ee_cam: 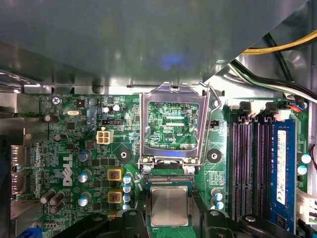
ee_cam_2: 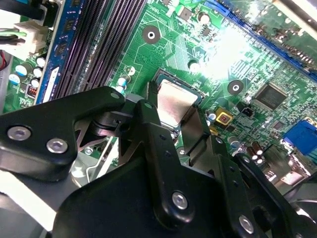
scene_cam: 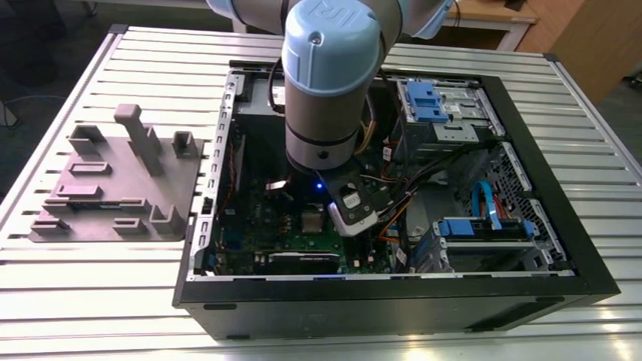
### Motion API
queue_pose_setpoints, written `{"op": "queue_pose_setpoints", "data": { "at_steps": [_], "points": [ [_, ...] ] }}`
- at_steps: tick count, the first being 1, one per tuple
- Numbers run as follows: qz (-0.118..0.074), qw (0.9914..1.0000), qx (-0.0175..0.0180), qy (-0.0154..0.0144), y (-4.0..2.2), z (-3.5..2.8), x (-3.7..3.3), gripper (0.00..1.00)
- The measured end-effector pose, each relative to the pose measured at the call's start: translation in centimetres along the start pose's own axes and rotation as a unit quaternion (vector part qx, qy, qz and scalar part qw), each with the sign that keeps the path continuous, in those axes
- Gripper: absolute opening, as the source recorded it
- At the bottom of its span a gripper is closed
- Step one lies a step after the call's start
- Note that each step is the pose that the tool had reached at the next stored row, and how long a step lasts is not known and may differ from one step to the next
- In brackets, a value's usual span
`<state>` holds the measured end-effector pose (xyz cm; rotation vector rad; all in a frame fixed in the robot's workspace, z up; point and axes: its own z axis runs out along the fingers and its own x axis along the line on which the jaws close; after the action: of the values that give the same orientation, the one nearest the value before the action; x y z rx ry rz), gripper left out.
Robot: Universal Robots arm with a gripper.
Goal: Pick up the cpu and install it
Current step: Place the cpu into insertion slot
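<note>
Cpu [ee_cam: 169, 206] sits clamped between the 2 fingertips [ee_cam_2: 152, 111] of the narrowly open tool [ee_cam_2: 174, 106].

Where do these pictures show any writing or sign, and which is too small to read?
The motherboard: large white brand logo.
Inside the socket frame: white print on the board, too small.
The memory stick: white label, too small.
The arm: raised logo on its cap.
The cpu: nothing legible.

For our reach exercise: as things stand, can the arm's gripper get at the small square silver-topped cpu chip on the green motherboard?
Probably yes. The silver rectangular socket frame is swung open, off the small square silver-topped cpu chip; nothing covers its top, and the gripper hangs right at it.
</note>
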<state>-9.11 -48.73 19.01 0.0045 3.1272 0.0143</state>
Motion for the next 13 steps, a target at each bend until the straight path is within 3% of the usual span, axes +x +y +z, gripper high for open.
{"op": "queue_pose_setpoints", "data": {
  "at_steps": [13],
  "points": [
    [0.0, 1.0, -0.0005, -0.0002, 0.02, 0.33, 0.0, 0.44]
  ]
}}
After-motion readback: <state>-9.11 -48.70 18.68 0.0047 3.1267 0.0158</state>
